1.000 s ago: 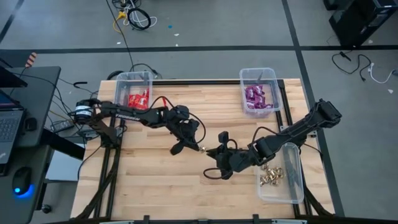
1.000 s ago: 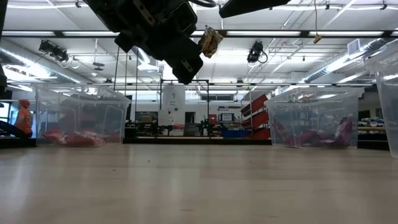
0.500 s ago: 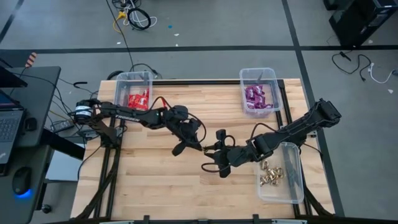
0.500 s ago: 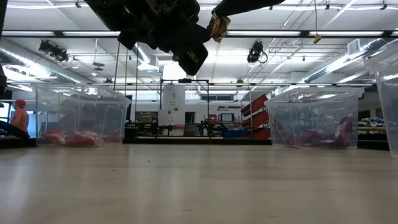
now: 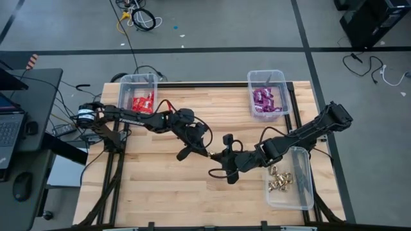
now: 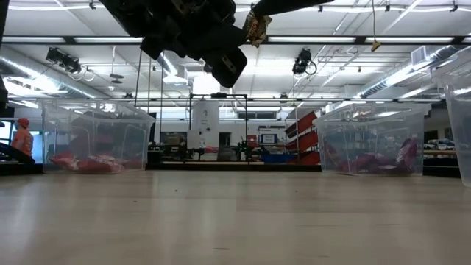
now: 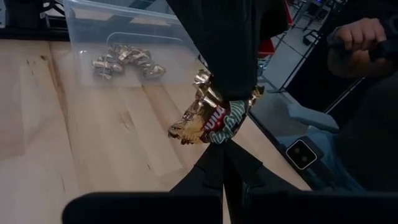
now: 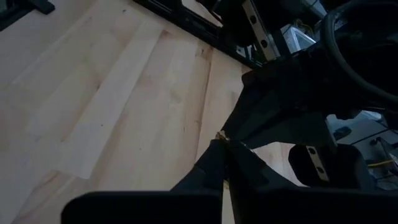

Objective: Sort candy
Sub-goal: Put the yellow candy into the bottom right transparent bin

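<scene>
One gold foil-wrapped candy [image 7: 211, 118] hangs in the air above the middle of the table, crumpled and tilted, with green lettering on its wrapper. Both the left gripper [image 5: 207, 153] and the right gripper [image 5: 218, 156] pinch it, their tips meeting on it. More gold pieces [image 5: 279, 179] lie heaped beside the right gripper. Red packets [image 5: 142, 102] lie piled far behind the left gripper, and purple packets [image 5: 264, 100] lie well behind the right gripper.
</scene>
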{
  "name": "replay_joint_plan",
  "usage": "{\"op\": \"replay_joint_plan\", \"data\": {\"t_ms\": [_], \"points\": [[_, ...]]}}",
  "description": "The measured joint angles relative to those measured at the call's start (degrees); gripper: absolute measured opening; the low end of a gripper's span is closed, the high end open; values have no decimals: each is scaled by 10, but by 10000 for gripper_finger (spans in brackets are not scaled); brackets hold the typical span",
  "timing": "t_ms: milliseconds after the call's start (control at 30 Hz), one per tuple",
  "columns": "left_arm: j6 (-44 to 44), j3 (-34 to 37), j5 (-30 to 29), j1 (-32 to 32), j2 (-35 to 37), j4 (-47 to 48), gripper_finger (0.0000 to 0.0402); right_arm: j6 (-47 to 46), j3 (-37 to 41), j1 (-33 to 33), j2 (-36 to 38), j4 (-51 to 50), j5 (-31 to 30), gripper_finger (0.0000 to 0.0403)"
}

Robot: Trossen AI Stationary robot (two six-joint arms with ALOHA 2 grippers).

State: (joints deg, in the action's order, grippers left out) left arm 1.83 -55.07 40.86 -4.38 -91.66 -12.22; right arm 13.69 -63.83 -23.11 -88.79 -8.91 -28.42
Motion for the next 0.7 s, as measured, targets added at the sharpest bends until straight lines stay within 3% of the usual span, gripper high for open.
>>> {"op": "replay_joint_plan", "data": {"t_ms": [167, 300, 400, 500, 700], "points": [[2, 0, -2, 0, 0, 4, 8, 3, 0, 0, 0, 6, -7, 1], [3, 0, -4, -1, 0, 12, 39, 3, 0, 0, 0, 6, -14, 0], [10, 0, -47, -2, 0, 28, 67, 2, 0, -5, 0, 5, -26, 0], [11, 0, -83, -5, 0, 57, 86, 1, 0, -14, 2, 5, -51, 1], [0, 0, -94, -10, 0, 102, 107, -20, 1, -38, 35, -10, -127, 1]]}}
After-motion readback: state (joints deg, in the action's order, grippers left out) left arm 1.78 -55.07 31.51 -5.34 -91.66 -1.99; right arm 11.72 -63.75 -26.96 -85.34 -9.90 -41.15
